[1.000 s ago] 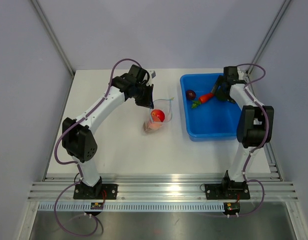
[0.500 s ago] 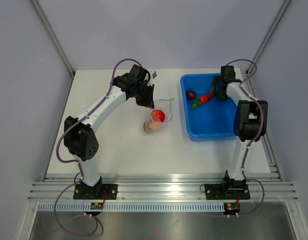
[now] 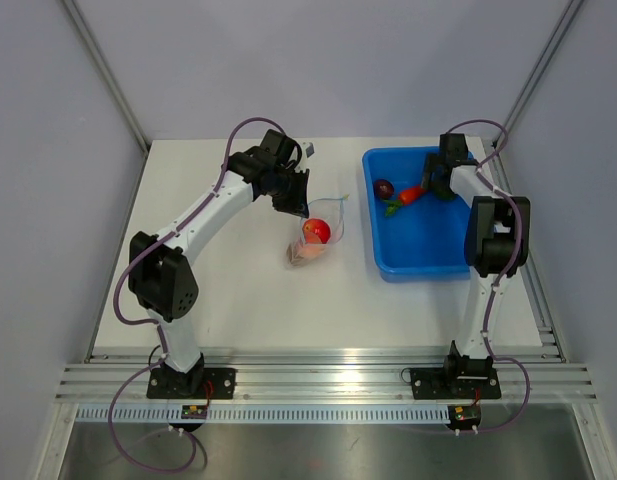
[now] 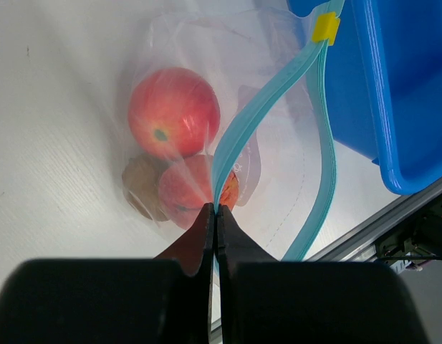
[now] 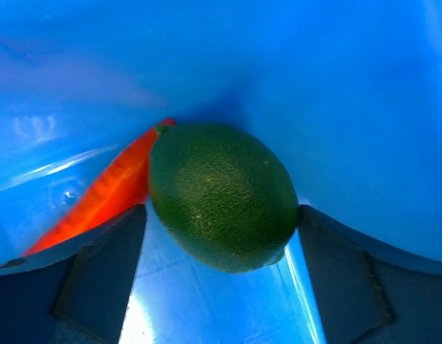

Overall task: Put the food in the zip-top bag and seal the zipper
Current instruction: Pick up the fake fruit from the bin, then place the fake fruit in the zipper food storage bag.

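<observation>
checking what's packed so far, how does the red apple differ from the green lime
The red apple is red and round; the green lime is dark green and oval. The apple lies inside the clear zip-top bag; the lime is in the blue tray, beside the carrot. The lime sits between the fingers of the open right gripper; the left gripper pinches the bag's zipper, not the apple. Both are whole fruits.

Blue tray point(image 3: 428, 250) on white table point(image 3: 238, 300)

Left arm point(image 3: 210, 210): reaches far and rightward, wrist bent down.
Left pincer point(image 4: 215, 209): points down, jaws pressed together on the zipper point(image 4: 243, 132).
Right arm point(image 3: 493, 240): stretched toward the far right, wrist turned left.
Right pincer point(image 5: 221, 215): low, jaws spread wide.
</observation>
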Controlling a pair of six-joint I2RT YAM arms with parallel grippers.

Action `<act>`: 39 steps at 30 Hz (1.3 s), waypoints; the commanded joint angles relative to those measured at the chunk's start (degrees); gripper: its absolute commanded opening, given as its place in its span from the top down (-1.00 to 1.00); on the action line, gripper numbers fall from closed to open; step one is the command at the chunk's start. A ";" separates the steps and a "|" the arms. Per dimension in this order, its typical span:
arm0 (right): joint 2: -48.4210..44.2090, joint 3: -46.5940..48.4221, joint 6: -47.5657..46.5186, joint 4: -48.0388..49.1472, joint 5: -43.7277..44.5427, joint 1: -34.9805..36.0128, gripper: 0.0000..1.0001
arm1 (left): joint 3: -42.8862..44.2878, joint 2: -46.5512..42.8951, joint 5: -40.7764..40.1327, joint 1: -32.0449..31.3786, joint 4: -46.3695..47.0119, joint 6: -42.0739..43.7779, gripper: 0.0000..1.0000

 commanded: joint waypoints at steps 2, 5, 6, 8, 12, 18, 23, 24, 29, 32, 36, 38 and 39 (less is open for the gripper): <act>-0.47 0.94 -0.39 2.89 0.99 -0.15 -0.68 | 1.73 -0.42 -0.08 -0.15 0.87 1.10 1.00; -2.83 -1.34 -0.04 3.68 1.35 -0.15 -0.33 | 1.29 -0.60 -0.17 -0.15 0.96 1.19 1.00; -3.80 -2.22 0.14 4.12 1.43 -0.15 -0.29 | 1.11 -0.60 -0.09 -0.15 1.13 1.02 1.00; -7.13 -3.89 0.84 4.56 1.43 -0.15 -0.23 | 0.76 -0.68 0.18 -0.15 1.57 0.75 1.00; -14.87 -10.83 3.03 4.39 0.38 -0.15 -0.20 | 0.23 -0.60 0.36 -0.15 2.27 -0.03 1.00; -29.99 -22.70 7.78 2.64 -3.22 -0.06 -0.20 | 1.19 0.19 0.53 -0.24 2.72 -0.92 1.00; -42.71 -26.13 10.68 -2.99 -10.58 0.37 -0.18 | 1.46 -0.16 0.18 -0.32 2.80 -0.74 1.00; -44.66 -26.22 10.86 -3.69 -11.65 0.81 -0.18 | 1.38 -0.24 -0.08 -0.32 2.80 -0.48 1.00; -52.41 -23.34 10.77 -8.79 -13.60 10.01 -0.17 | 1.37 0.02 0.97 -0.32 3.06 -0.74 1.00; -53.21 -21.22 11.91 -10.11 -14.21 15.83 -0.17 | 1.03 -0.24 0.97 -0.32 3.24 -0.92 1.00; -51.81 -20.78 15.78 -8.18 -17.99 25.75 -0.17 | 0.58 -0.60 0.80 -0.32 3.16 -1.00 1.00; -49.44 -20.34 16.92 -6.86 -17.73 29.01 -0.17 | 0.50 -0.95 0.79 -0.32 3.15 -0.92 1.00; -48.47 -20.08 17.10 -6.34 -17.64 30.33 -0.17 | 0.50 -1.04 0.97 -0.32 3.07 -0.92 1.00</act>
